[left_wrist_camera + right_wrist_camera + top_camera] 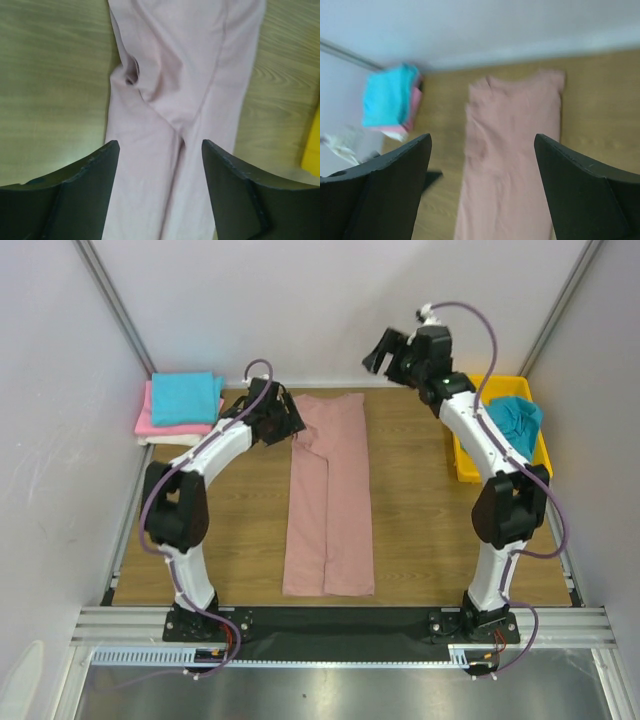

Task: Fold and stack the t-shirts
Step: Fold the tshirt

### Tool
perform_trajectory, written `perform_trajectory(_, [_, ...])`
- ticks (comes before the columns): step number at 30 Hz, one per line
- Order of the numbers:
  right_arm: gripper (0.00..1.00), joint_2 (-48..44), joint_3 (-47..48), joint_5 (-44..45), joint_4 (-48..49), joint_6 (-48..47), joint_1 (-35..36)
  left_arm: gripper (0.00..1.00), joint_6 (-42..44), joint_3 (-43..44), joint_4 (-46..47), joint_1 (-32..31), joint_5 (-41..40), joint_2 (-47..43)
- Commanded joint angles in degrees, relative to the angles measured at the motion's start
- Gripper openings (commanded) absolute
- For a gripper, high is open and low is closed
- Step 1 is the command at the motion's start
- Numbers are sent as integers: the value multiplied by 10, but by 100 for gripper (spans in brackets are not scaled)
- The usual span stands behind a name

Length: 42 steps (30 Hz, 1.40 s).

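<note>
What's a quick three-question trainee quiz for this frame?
1. True or false: the dusty-pink shirt lies folded into a long strip in the middle of the table.
2. Pick one: what tops the folded stack at the far left? A. white shirt B. teal shirt C. dusty-pink shirt
3. Short answer: which hangs close over the dusty-pink shirt, the left tool or the right tool?

Key: 1 true. 2 B. 3 the left tool; the right tool is raised well above, near the back wall. Both are open and hold nothing.
</note>
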Motion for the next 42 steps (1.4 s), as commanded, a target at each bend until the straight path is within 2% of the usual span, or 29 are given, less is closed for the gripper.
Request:
perform_trajectory(1, [89,22,-82,19,12,7,12,72,5,60,40,20,11,53])
perform_trajectory(10, [82,93,-92,46,24,39,32,69,-8,124,71,38,42,157])
perform_trajectory(15, [77,133,-67,43,22,52,35,61,-15,151,71,38,58,187])
perform_trajectory(22, [76,180,-29,44,6,63,34,55,-41,139,76,36,50,196])
perform_trajectory(37, [75,210,-1,21,-8,65,25,51,-41,137,59,26,42,217])
perform_trajectory(42, [75,208,-4,21,-10,63,26,41,-39,122,61,26,34,213])
